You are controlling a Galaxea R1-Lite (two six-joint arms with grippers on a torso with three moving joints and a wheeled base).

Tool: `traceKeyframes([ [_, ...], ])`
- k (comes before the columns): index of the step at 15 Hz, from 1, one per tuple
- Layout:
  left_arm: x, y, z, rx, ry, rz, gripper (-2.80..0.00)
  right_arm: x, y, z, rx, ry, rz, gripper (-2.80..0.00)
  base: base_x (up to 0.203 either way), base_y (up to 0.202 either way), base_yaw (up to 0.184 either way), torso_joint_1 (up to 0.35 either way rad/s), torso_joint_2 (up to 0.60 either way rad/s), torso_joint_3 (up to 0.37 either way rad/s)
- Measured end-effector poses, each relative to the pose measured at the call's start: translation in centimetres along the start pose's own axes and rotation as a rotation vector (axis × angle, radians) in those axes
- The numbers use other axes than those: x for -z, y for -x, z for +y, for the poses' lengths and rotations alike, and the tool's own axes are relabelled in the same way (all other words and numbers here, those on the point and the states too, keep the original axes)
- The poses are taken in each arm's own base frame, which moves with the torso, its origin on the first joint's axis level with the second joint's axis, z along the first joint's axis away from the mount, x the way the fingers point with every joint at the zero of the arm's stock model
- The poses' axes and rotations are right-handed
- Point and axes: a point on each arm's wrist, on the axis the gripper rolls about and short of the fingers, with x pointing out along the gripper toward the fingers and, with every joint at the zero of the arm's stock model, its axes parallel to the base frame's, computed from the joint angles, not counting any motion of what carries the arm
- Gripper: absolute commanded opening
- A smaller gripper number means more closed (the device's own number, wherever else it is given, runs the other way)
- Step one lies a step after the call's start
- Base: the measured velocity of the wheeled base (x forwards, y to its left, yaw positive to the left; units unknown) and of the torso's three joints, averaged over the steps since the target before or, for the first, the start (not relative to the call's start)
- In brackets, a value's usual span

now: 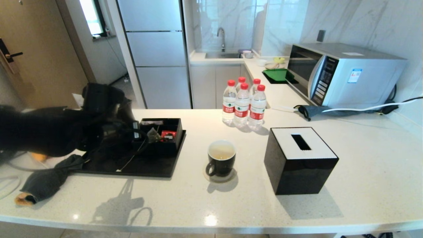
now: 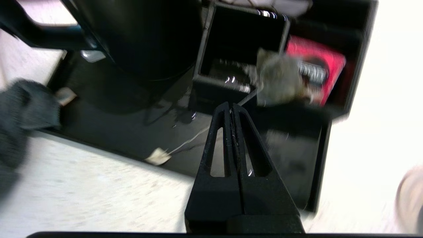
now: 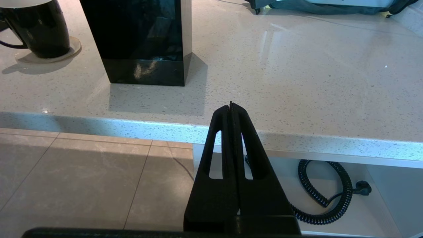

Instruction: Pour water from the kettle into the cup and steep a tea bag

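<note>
I can't read any text: the bottle labels (image 1: 241, 113), microwave sticker (image 1: 354, 75) and red packet (image 2: 314, 71) print are too small or blurred.

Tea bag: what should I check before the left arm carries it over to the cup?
1. Left end effector shut on the tea bag string: not ok, it doesn't look pinched at the tips.
2. Tea bag free of the compartment box: cannot tell.
3. Paper tag off the tray: not ok, it lies on it.
4. Cup upright with water in it: ok.
5. Right end effector shut, parked off the counter edge: ok.
</note>
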Motion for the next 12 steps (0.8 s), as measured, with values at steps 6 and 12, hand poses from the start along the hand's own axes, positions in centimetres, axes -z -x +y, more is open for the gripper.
traceKeyframes([
  [6, -1.7, -3.3, -3.0, -0.017, 0.125, 0.067, 0.00, 0.0, 0.0, 0.0, 0.001, 0.000, 0.000, -2.80, 0.000, 0.000, 0.000, 0.000, 0.00, 0.000],
  [12, -2.7, -4.2, -3.2, -0.012, 0.090, 0.186, 0.00, 0.0, 0.0, 0.0, 0.000, 0.000, 0.000, -2.80, 0.000, 0.000, 0.000, 0.000, 0.00, 0.000],
])
